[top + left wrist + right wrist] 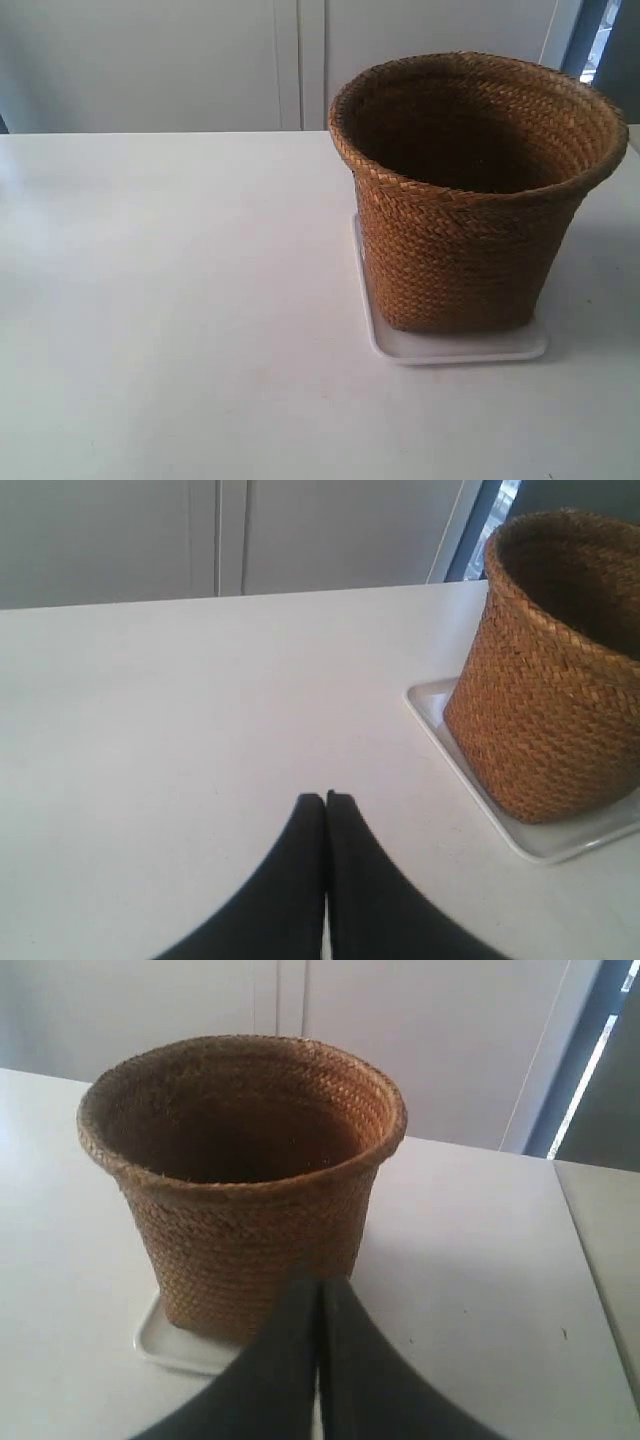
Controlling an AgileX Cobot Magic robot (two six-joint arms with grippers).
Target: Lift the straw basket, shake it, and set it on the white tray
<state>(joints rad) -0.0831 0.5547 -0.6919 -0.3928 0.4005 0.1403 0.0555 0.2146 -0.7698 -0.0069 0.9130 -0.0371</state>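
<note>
The brown woven straw basket [470,200] stands upright on the white tray [460,347], covering most of it. The left wrist view has the basket [545,670] on the tray [560,840] off to one side, well apart from my left gripper [326,798], whose dark fingers are pressed together with nothing between them. In the right wrist view the basket [240,1180] and a corner of the tray [165,1345] lie just beyond my right gripper [320,1285], shut and empty, its tips overlapping the basket's lower wall in the picture. Neither arm shows in the exterior view.
A white tabletop [180,300] spreads around the tray. Pale cabinet doors [200,60] stand behind the table's far edge. A dark window frame [600,40] shows at the back corner. A seam in the tabletop [585,1250] runs beside the basket in the right wrist view.
</note>
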